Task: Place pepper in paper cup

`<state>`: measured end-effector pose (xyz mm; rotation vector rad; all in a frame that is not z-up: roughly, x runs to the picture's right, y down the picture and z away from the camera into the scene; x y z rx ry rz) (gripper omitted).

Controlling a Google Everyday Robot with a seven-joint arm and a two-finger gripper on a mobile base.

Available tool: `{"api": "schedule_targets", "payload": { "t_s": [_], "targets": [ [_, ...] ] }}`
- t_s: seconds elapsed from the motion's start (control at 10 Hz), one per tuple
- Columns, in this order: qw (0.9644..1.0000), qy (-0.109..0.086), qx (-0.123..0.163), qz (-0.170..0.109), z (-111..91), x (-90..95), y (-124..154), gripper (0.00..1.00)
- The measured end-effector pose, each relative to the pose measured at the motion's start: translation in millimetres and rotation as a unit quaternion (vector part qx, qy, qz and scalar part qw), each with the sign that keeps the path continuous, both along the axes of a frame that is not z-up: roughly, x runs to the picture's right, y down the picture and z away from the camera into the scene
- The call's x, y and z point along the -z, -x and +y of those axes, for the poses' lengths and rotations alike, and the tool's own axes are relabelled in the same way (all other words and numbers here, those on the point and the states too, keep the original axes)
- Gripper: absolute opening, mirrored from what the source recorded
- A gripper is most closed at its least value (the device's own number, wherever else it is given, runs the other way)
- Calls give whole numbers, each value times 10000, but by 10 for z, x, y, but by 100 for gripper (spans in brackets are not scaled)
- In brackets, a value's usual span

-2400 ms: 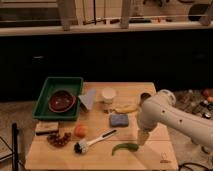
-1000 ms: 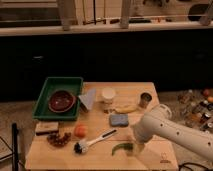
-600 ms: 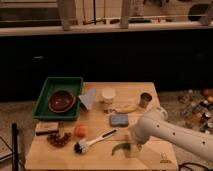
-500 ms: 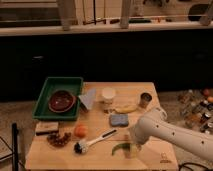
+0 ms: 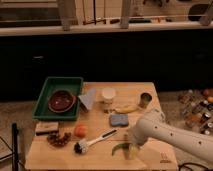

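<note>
Green tray [image 5: 43, 99] (brown bowl [image 5: 61, 101] inside), banana [image 5: 126, 108], blue sponge [image 5: 119, 120]; brush [image 5: 95, 141]

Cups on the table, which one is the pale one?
The paper cup, cream-white, left of the dark metal cup near the right edge. The end effector is by the pepper at the front of the table.

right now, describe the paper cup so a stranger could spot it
On the wooden table, look right of the green tray, toward the back. The paper cup stands behind the banana, cream-white, unlike the dark metal cup. The gripper is down front, by the pepper.
</note>
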<state>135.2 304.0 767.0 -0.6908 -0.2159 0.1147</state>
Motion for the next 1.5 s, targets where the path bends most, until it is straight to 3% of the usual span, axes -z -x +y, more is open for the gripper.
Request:
{"api": "schedule_targets", "payload": {
  "t_s": [0.1, 0.3, 0.8, 0.9, 1.5],
  "targets": [
    [10000, -15, -2, 9, 12, -14, -3, 74],
    [10000, -27, 5, 59, 42, -42, -27, 50],
    [9999, -45, 41, 107, 47, -48, -51, 5],
    [9999, -52, 30, 111, 36, -39, -66, 0],
    [9998, -163, -52, 52, -83, 38, -122, 0]
  ]
}}
